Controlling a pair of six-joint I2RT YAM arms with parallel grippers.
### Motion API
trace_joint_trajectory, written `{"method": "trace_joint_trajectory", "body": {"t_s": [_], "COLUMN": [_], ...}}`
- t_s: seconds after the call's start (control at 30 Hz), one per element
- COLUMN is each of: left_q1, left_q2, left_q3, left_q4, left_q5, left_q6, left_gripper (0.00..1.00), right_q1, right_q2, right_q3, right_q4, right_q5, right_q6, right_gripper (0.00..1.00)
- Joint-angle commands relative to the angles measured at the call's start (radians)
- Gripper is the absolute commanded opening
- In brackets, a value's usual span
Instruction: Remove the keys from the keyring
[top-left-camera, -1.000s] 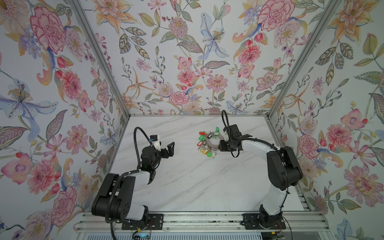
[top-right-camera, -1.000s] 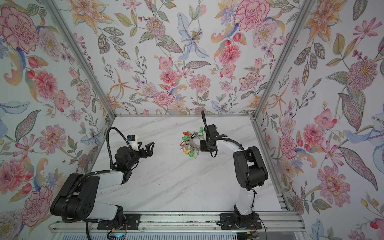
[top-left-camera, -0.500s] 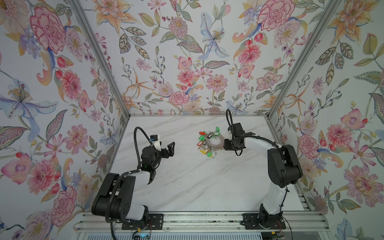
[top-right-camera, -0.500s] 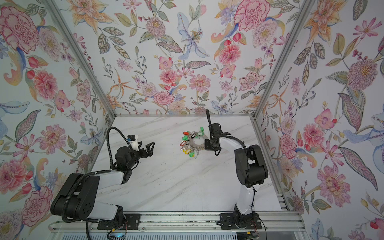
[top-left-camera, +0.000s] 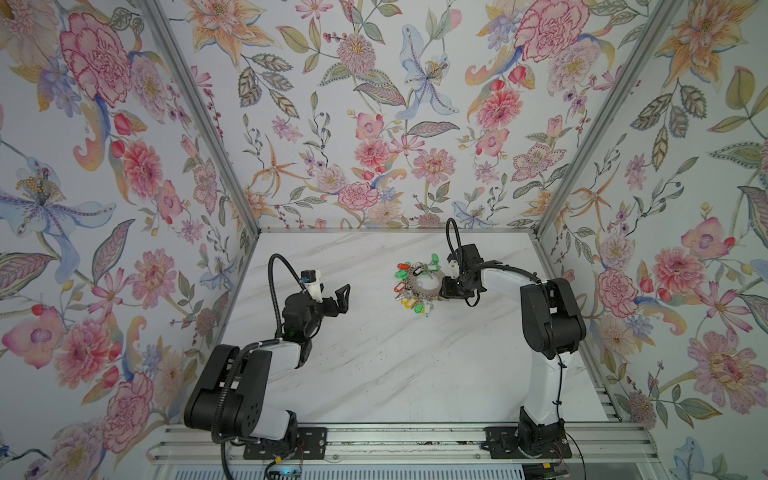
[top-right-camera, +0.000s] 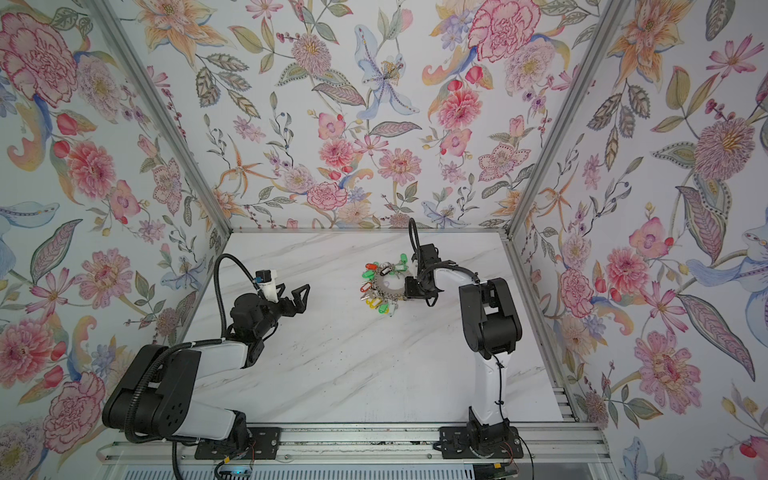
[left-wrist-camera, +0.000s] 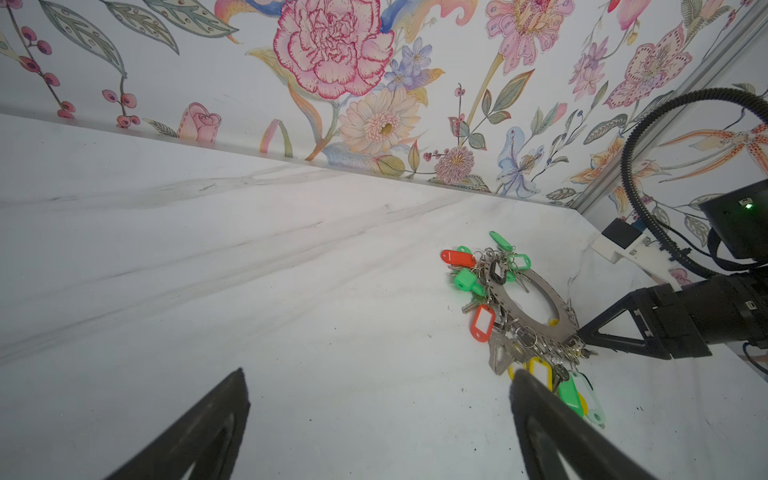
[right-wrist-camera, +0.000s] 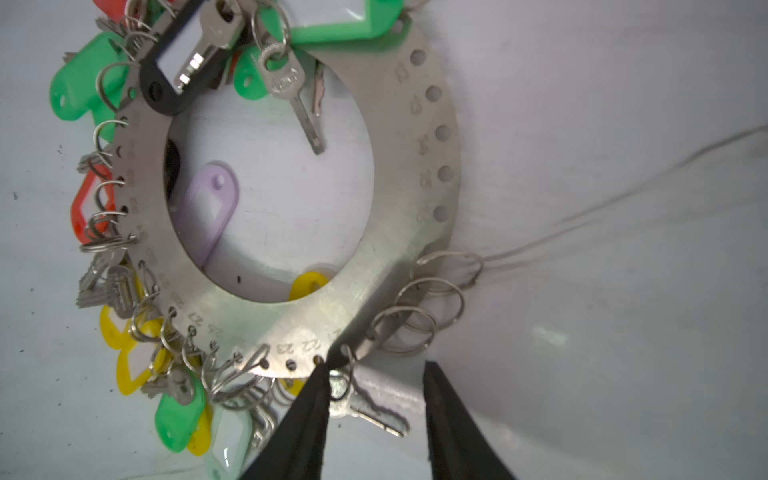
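Note:
The keyring (top-left-camera: 414, 286) (top-right-camera: 381, 286), a flat grey disc with a wide hole, lies mid-table, propped slightly on its keys (top-left-camera: 409, 298) and coloured tags. My right gripper (top-left-camera: 443, 291) (top-right-camera: 406, 291) is at its right edge. In the right wrist view the gripper (right-wrist-camera: 376, 368) is open. One fingertip (right-wrist-camera: 320, 374) touches the keyring's (right-wrist-camera: 407, 232) rim. A small silvery key (right-wrist-camera: 365, 411) on a split ring lies between the jaws, not pinched. My left gripper (top-left-camera: 332, 297) (left-wrist-camera: 379, 374) hangs wide open and empty, left of the keyring (left-wrist-camera: 515, 309).
Several empty split rings (right-wrist-camera: 432, 299) hang on the rim beside the right gripper. A lilac tag (right-wrist-camera: 208, 208) shows through the hole. Floral walls close in the white marble table (top-left-camera: 374, 365) on three sides, and an aluminium rail (top-left-camera: 395, 440) runs along the front.
The right arm has shifted a little at the keyring's edge and its jaws have narrowed slightly. The left arm has not moved.

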Motion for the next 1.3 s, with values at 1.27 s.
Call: {"method": "trace_joint_trajectory", "body": {"t_s": [1.27], "left_q1": [-0.011], "left_q2": [0.037], "left_q3": [0.014], "left_q4": [0.004], "left_q5": [0.031], "left_q6": [0.007], "left_gripper": [0.99], "right_q1": [0.028], "right_q2": [0.205], "right_q3": [0.296], "right_q4": [-0.042], "right_q5": [-0.304], "right_q6": [0.056], "right_gripper": [0.46]}}
